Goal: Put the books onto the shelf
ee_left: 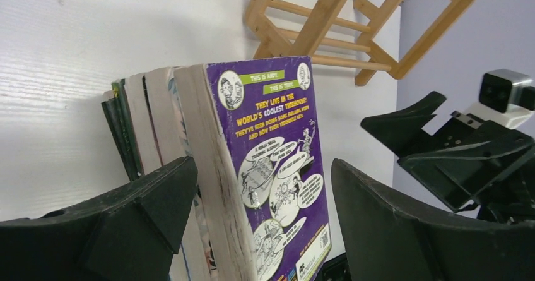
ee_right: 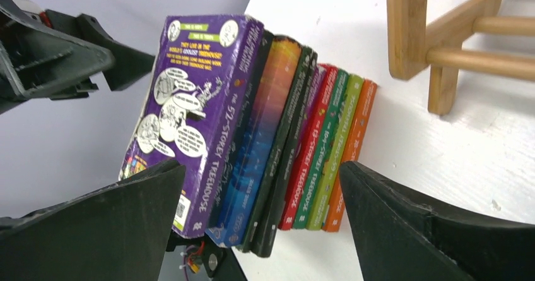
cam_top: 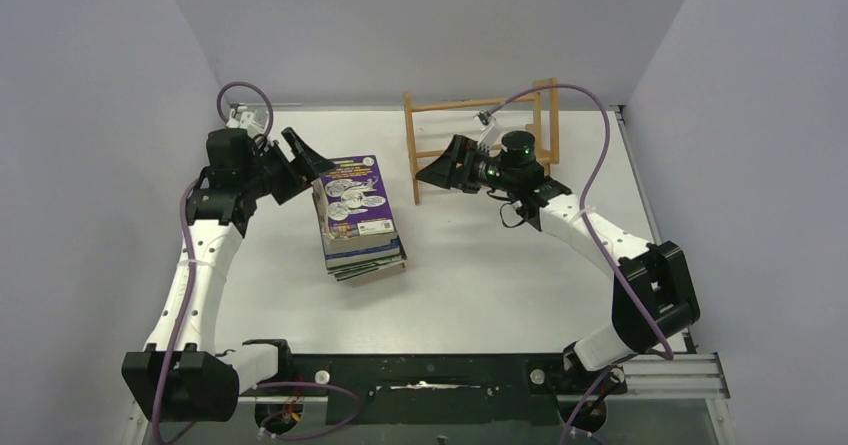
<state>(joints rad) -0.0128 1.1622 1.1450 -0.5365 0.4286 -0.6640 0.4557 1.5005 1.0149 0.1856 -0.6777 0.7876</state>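
From overhead you mostly just get the purple cartoon cover. The rest of the books are buried under it, stacked flat mid-table, with navy, black, red, green and orange spines. The shelf at the back is partly blocked by the right gripper. That one and the left gripper both gape wide, holding nothing I think.

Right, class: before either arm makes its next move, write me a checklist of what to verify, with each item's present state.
1. Left gripper open and empty: ok.
2. Right gripper open and empty: ok.
3. Books in one pile on the table: ok.
4. Pile squared up: not ok, the lower ones fan out.
5. Shelf upright, no books seen on it: ok.
6. Way to the shelf free: not ok, the right gripper sits in front.
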